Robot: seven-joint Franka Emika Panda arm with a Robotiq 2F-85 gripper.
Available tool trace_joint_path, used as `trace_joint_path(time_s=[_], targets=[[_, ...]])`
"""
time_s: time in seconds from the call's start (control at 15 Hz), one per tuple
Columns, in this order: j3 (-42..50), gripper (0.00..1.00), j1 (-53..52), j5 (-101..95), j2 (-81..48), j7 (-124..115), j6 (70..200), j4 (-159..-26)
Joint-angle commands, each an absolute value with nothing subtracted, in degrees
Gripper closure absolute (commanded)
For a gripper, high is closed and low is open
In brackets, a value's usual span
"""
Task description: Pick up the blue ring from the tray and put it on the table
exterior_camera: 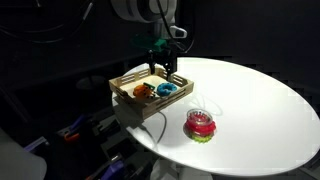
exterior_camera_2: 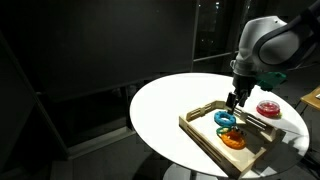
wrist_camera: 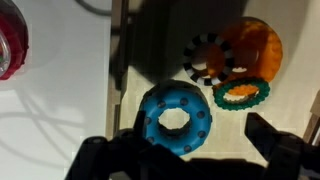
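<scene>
The blue ring (wrist_camera: 176,119) lies flat in the wooden tray (wrist_camera: 230,128); it also shows in both exterior views (exterior_camera: 167,89) (exterior_camera_2: 224,119). My gripper (wrist_camera: 190,150) hangs open just above it, one dark finger at the ring's left edge, the other apart to its right. In both exterior views the gripper (exterior_camera: 163,68) (exterior_camera_2: 233,101) is directly over the tray (exterior_camera: 124,83) (exterior_camera_2: 205,132). The tray sits on the round white table (exterior_camera: 250,95) (exterior_camera_2: 165,105).
An orange ring and a small green ring (wrist_camera: 243,55) lie in the tray beside the blue one (exterior_camera: 143,90) (exterior_camera_2: 233,140). A red-pink ring on a green base (exterior_camera: 201,125) (exterior_camera_2: 268,108) stands on the table outside the tray.
</scene>
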State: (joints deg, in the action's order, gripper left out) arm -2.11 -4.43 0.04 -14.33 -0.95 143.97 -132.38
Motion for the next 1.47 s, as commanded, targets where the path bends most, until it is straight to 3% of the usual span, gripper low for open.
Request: trace_joint_path(time_s=[0.0, 1.4], targets=[[-2.09, 0.0, -5.34, -1.61, -16.34, -3.63, 143.91, -130.5], [-2.44, 0.0, -7.24, -3.15, -20.81, -2.57, 149.84, -128.56]])
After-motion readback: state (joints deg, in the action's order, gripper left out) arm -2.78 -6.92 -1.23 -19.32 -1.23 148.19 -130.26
